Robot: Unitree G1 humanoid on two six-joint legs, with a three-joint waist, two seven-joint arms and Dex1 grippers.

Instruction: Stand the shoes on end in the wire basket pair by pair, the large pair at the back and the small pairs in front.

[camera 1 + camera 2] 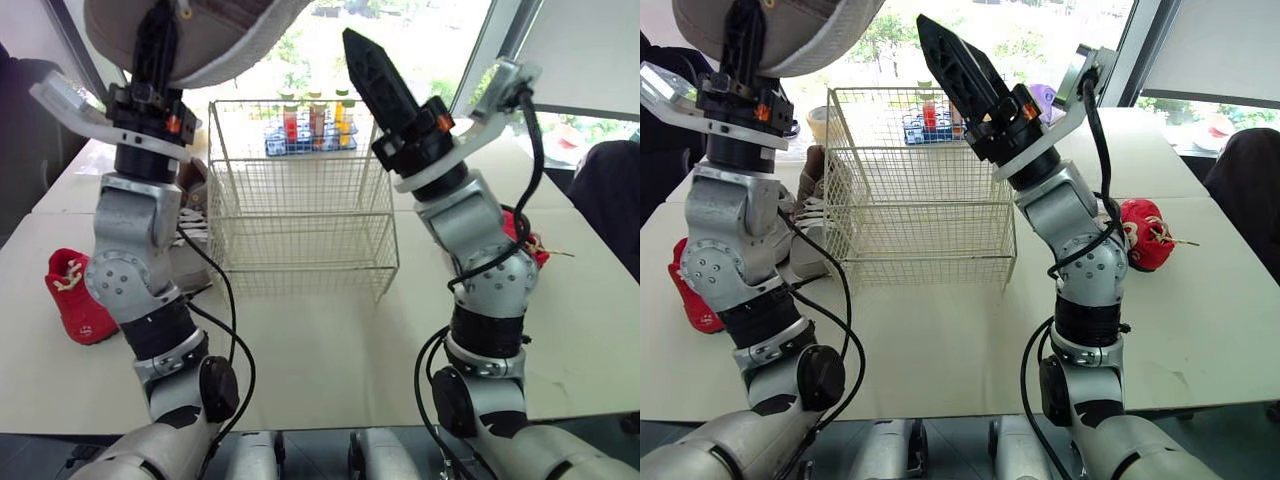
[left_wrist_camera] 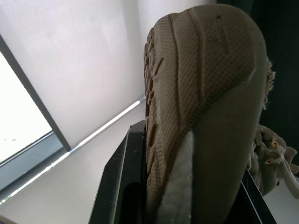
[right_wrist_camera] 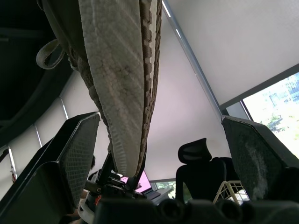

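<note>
From the head views, the left claw (image 1: 157,40) is up high at the robot's left, clamped on a large shoe (image 1: 215,30) of grey-tan cloth with a pale rim, well above the counter (image 1: 320,350). The right claw (image 1: 362,58) is also up, slanting toward the middle above the wire basket (image 1: 300,215). It appears edge-on here, so its gap cannot be judged from these views. The basket stands on the counter between the two arms with no shoes in it. A grey shoe (image 1: 188,255) lies just beside the basket's left wall, and a red shoe (image 1: 75,295) lies farther left. A second red shoe (image 1: 1145,235) lies on the right, behind the right arm. A rack of bottles (image 1: 310,125) sits behind the basket near the window.

In the left wrist view, the large shoe's ridged tan sole faces the camera, pinched between the two black fingers (image 2: 119,182). Laces hang at one side.

In the right wrist view, the right claw's fingers (image 3: 74,154) stand wide apart with nothing in them. The large shoe hangs between them in the background, seen edge-on, with the left claw gripping it underneath.
</note>
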